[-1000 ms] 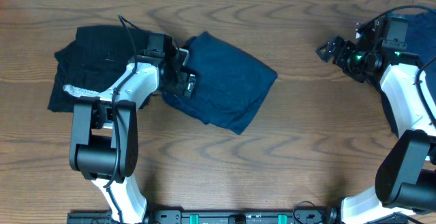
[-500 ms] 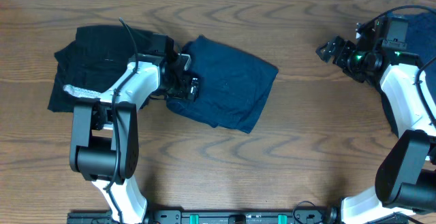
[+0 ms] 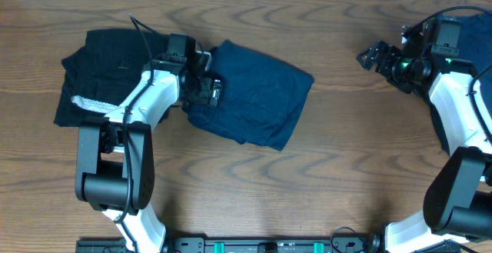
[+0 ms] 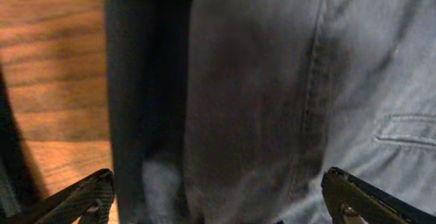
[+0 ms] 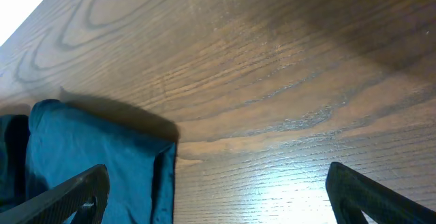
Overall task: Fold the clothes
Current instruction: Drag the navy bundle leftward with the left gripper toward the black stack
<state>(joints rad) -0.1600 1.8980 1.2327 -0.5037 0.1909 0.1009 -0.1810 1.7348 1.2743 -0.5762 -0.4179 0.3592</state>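
Note:
A folded navy blue garment (image 3: 257,99) lies at the table's middle. A black garment (image 3: 104,68) with a whitish-grey band (image 3: 88,103) lies crumpled at the left. My left gripper (image 3: 207,91) is open at the navy garment's left edge. In the left wrist view its jaws (image 4: 218,207) stand wide apart with the navy cloth (image 4: 272,81) filling the space between them. My right gripper (image 3: 373,55) is open and empty at the far right, above bare table. The right wrist view shows its jaws (image 5: 218,197) spread and the navy garment's corner (image 5: 88,156) at the left.
The wooden table (image 3: 346,176) runs to a white far edge along the top. The arm bases stand at the front edge. A dark blue shape (image 3: 483,107) shows at the right edge behind the right arm.
The navy garment's lower right part has shifted a little to the right and flattened. My left gripper pushed right, then drew back slightly. The right arm has not moved.

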